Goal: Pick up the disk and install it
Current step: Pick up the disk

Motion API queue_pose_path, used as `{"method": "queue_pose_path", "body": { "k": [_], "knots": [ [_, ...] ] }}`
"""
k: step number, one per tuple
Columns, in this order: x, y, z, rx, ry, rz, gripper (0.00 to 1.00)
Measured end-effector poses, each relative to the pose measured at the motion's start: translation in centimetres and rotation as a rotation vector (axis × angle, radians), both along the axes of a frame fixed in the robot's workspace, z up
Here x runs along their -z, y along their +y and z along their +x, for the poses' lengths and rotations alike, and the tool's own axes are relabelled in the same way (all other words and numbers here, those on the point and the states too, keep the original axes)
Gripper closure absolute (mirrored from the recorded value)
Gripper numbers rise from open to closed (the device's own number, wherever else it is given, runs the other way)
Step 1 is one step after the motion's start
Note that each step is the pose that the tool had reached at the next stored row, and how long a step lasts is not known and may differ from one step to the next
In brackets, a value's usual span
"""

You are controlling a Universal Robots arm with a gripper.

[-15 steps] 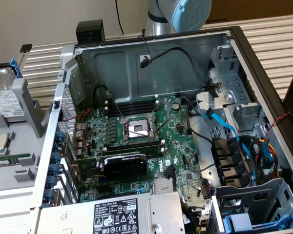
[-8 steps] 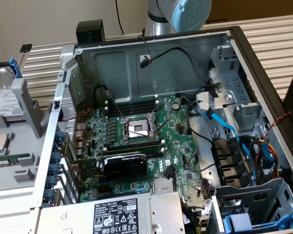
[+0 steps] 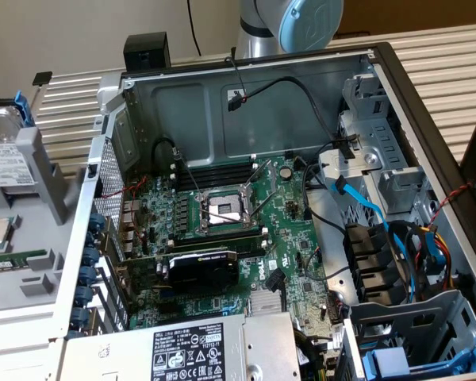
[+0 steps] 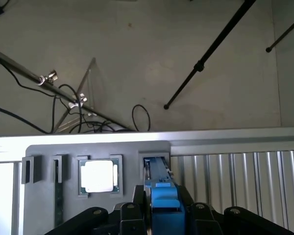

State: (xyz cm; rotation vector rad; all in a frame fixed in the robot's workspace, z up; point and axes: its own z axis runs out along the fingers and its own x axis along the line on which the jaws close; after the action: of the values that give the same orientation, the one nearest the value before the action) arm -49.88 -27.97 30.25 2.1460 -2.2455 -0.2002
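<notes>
The disk [image 3: 3, 155], a silver drive with a white label and a bright blue carrier, stands on edge in a slot of the grey holder [image 3: 46, 168] at the exterior view's left, outside the computer case. In the wrist view the disk [image 4: 157, 171] shows edge-on, its blue frame running straight into my gripper [image 4: 163, 197]. The black fingers [image 4: 139, 196] press against both sides of the blue carrier, shut on it. The disk still sits in its slot.
A square silver processor chip [image 4: 99, 176] lies in the holder beside the disk. The open computer case [image 3: 246, 198] holds the motherboard, cables, a grey power supply [image 3: 190, 349] and metal drive bays [image 3: 397, 349] at the exterior view's right. Tripod legs stand on the floor beyond the table.
</notes>
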Motion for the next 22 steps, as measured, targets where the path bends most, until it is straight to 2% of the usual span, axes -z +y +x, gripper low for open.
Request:
{"method": "queue_pose_path", "body": {
  "k": [13, 20, 22],
  "knots": [
    [-0.09, 0.00, -0.24, 0.000, 0.0004, -0.0006, 0.62],
    [-0.12, 0.01, -0.42, 0.000, 0.0003, -0.0056, 0.62],
    [-0.12, 0.02, -0.49, 0.001, -0.0007, -0.0123, 0.62]
  ]
}}
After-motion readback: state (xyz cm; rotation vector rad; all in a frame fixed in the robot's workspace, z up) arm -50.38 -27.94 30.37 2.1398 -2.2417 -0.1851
